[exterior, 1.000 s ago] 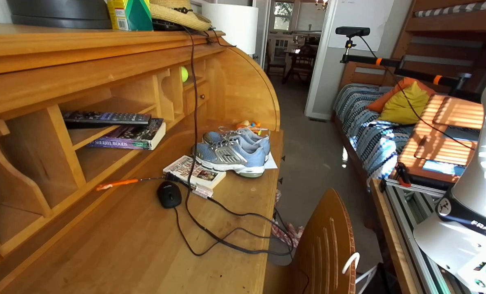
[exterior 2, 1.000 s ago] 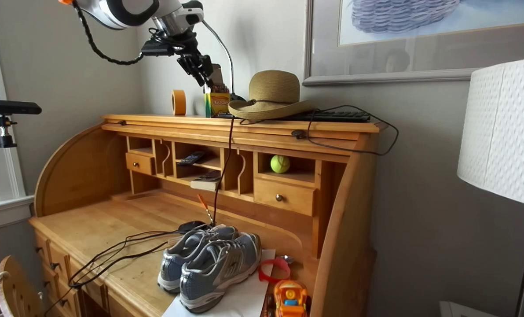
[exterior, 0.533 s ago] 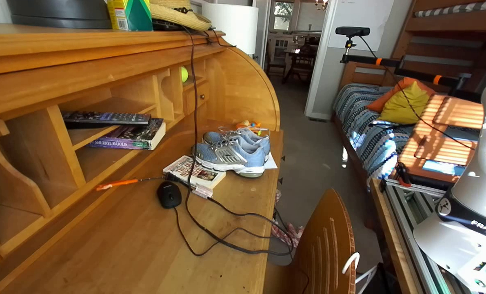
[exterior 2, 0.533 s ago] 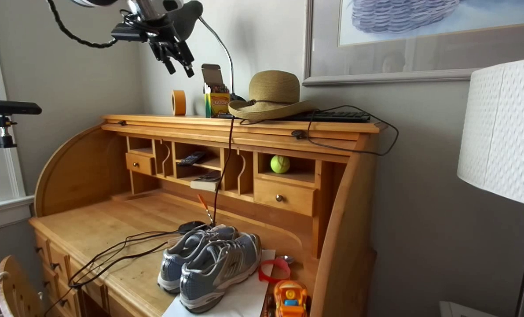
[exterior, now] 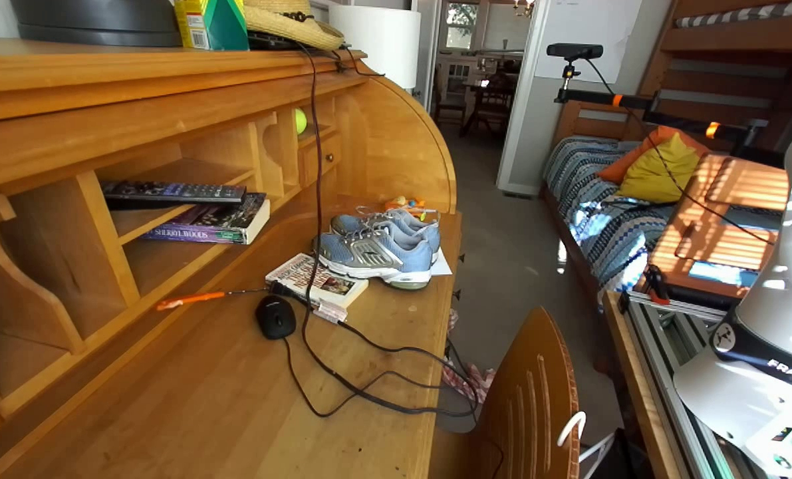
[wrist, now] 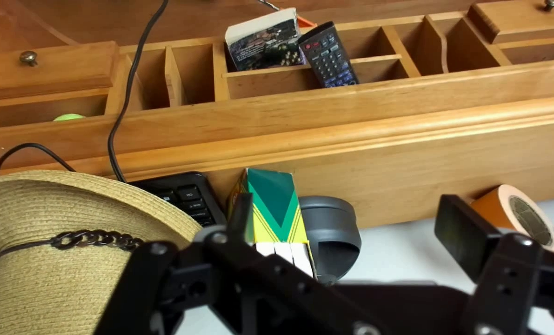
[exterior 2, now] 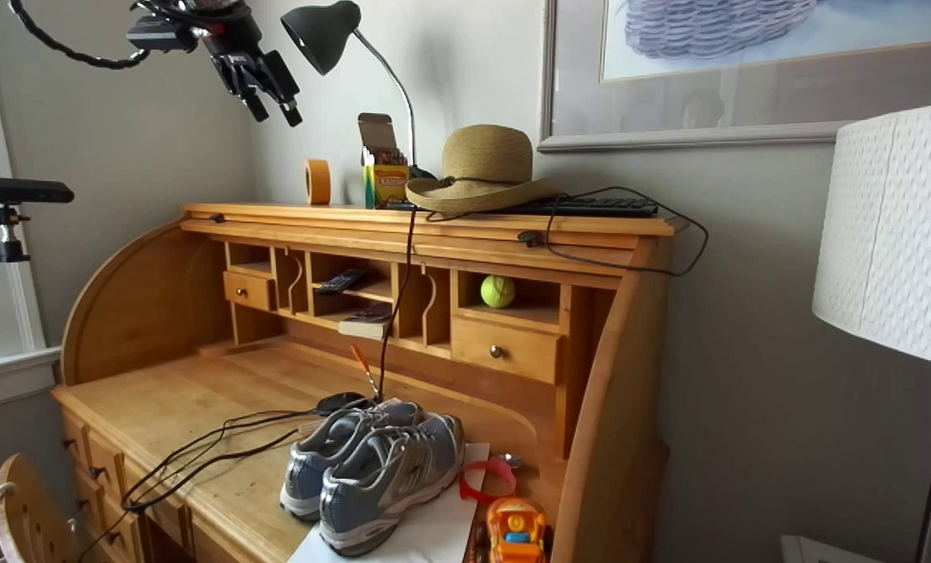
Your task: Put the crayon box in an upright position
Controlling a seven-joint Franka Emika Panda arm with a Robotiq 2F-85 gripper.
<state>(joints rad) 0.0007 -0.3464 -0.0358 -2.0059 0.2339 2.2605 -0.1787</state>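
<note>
Crayons stand in the upright crayon box (flap raised); the pincer gapes.

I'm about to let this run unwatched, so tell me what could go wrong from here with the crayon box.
Crayons could spill: the box stands upright, but its flap is open, so a knock might scatter them.
It could fall: it looks close to the front edge of the desk top, so a nudge might send it over.
In an exterior view, the open claw appears beside the lamp; depth is unclear, but a sweep might hit it.
</note>
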